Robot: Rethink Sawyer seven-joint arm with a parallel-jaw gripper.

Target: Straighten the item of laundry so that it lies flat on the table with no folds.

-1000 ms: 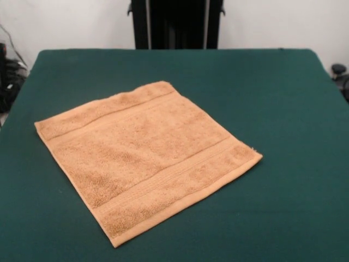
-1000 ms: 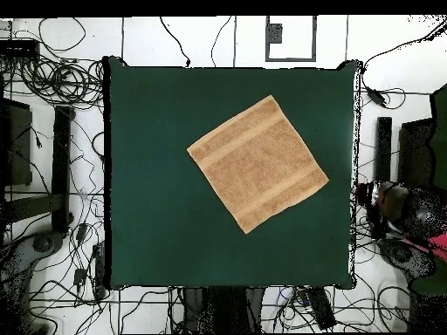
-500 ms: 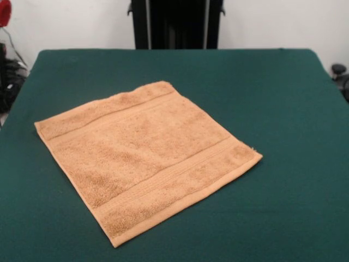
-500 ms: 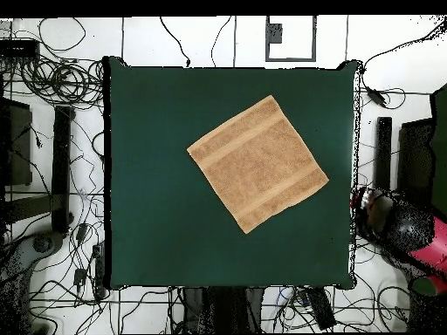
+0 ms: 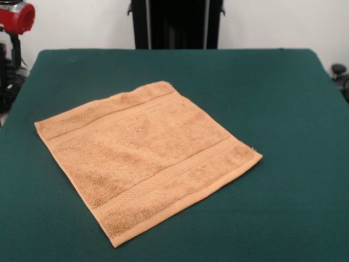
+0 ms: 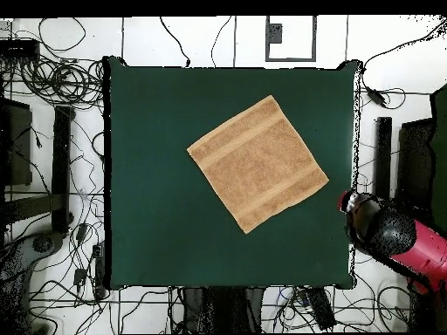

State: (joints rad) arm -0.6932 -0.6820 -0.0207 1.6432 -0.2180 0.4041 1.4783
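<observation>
The tan-orange towel, the item of laundry (image 5: 147, 158), lies spread out on the dark green table (image 5: 272, 82), turned like a diamond, with a woven band near two opposite hems. From above, the towel (image 6: 257, 163) sits right of the table's (image 6: 148, 174) centre, and no fold shows. The red and black arm (image 6: 393, 235) hangs over the table's right edge, apart from the towel. In the front view only a red part of the arm (image 5: 16, 16) shows, at the top left corner. Its dark end is too unclear to read the gripper.
Tangled cables (image 6: 52, 78) and dark boxes (image 6: 61, 166) lie on the white floor round the table. Wide green cloth surrounds the towel on every side.
The arm has moved in toward the table: it reaches further in from the right in the overhead view and shows more at the front view's top left. The towel has not moved.
</observation>
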